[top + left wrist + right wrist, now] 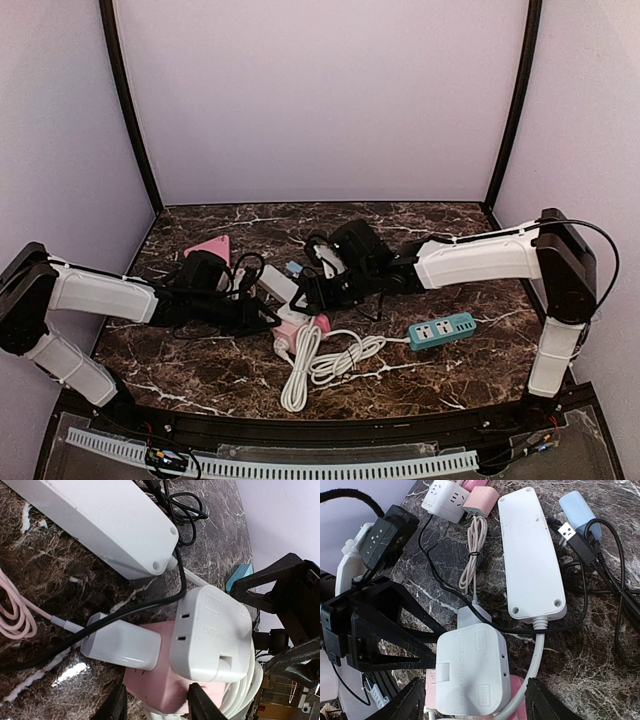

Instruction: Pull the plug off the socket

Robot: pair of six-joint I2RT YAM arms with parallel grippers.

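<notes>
Left wrist: plug (210, 630) seated in socket (150, 685) on desk (50, 580).
Left end effector (160, 707) grips the socket; right end effector (475, 705) stands open astride the plug.

A dark brown marble-patterned table top (470, 370) with white veins carries everything. On it a long white plastic power strip (530, 550) lies with its screw-holed back up. A light blue USB adapter (576, 506) sits just beside it, next to a black USB lead (581, 544). A white cube-shaped multi-socket adapter (442, 497) touches a pale pink block (481, 501). A teal power strip (441, 330) lies apart on the right. A flat pink triangular piece (210, 247) lies far left.
</notes>
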